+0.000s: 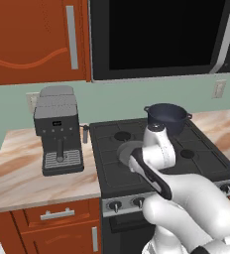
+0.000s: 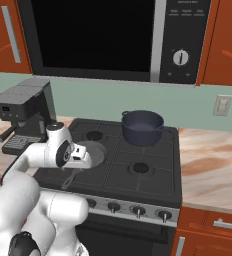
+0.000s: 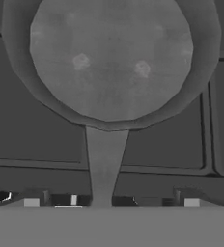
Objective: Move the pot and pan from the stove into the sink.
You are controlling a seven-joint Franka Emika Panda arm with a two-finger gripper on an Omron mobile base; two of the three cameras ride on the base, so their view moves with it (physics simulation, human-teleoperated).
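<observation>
The tool (image 2: 85, 156) hangs over the front of the stove (image 1: 206, 161) with its two fingers wide apart, and it holds nothing. It points down, so the hand view looks straight at what is under it. Right below the tool is the long thin handle of the pan (image 3: 111, 58). The handle sticks out toward the robot, which I think makes it the easy part to grab. Just past the handle sits the round grey pan itself, flat on a front burner. There is one pan.

Farther from the tool, on a back burner, stands the deep blue-grey pot (image 2: 142, 127). It is upright with a small handle on each side. There is one pot. Both things are on the stove, and no sink is in sight, so the job has hardly begun.

Off to the side of the tool, a grey coffee machine (image 1: 58, 130) stands on the counter (image 1: 18, 181). Beyond everything, above the stove, hangs one black microwave (image 2: 113, 40).
</observation>
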